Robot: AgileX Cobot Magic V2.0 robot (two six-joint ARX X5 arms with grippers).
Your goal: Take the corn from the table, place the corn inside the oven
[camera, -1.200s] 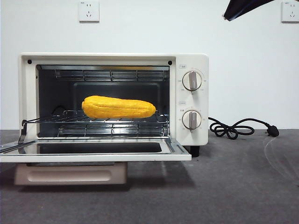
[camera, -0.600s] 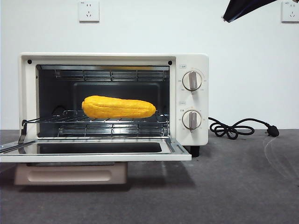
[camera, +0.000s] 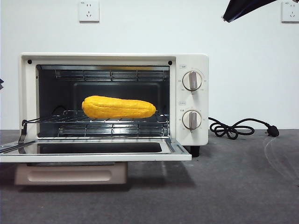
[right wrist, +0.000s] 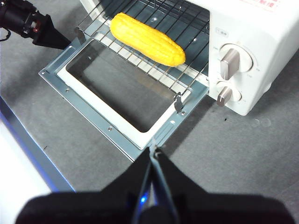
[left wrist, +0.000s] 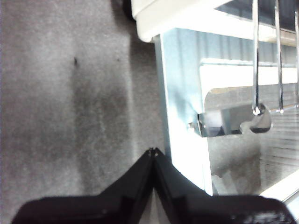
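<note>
The corn (camera: 118, 107) lies lengthwise on the wire rack (camera: 93, 119) inside the oven (camera: 113, 100), in the middle of the front view, its thicker end toward the left. The oven's door (camera: 93, 150) is dropped flat open toward the camera, and the two knobs (camera: 192, 80) sit one above the other on the cream panel at the right.

My left gripper (left wrist: 153, 151) has its jaws pressed together to a single point, holding nothing. It hangs over the table (camera: 233, 186) just beside the edge of the open door; my right wrist camera catches it as a dark wedge in the upper left of that frame (right wrist: 44, 32), close to the door's far corner.

My right gripper (right wrist: 153, 150) is also closed tip to tip and empty, raised above the table in front of the door's near corner. From there I look down on the corn (right wrist: 147, 38) on the rack.

The table is dark grey with a rough, felt-like nap. Behind the oven stands a plain white wall (camera: 243, 70) with a socket (camera: 88, 11) at upper left and another at the upper right corner. A black power cord (camera: 233, 127) lies coiled on the table to the right of the oven, ending in a plug (camera: 273, 131).
</note>
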